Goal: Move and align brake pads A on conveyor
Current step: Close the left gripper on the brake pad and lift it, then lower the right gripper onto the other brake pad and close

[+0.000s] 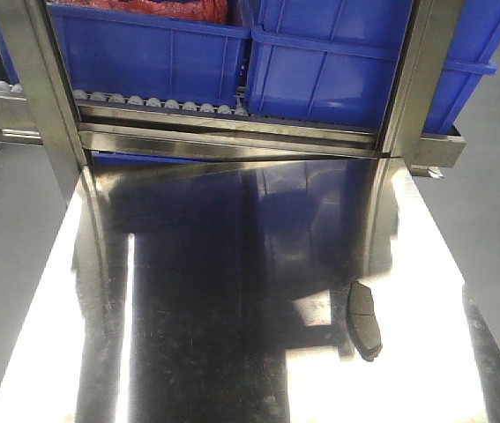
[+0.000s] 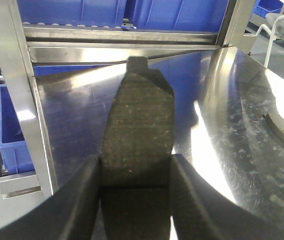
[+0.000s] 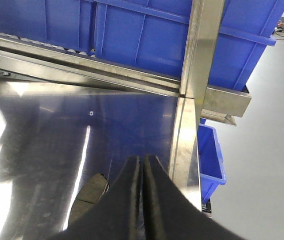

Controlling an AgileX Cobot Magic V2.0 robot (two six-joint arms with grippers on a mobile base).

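Steel worktop (image 1: 232,352): brake pad (image 1: 365,319) lies near right edge. Left fingers (image 2: 79,200) pinch second brake pad (image 2: 137,130); right fingers (image 3: 157,200) pressed together.

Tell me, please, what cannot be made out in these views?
Conveyor: front view, mostly hidden by the blue bins.
Held brake pad: left wrist view, near end hidden by fingers of the left gripper.
Loose brake pad on the steel table: right wrist view, partly covered by the shut right gripper.
Blue bins: front view, contents cut off by the top edge.
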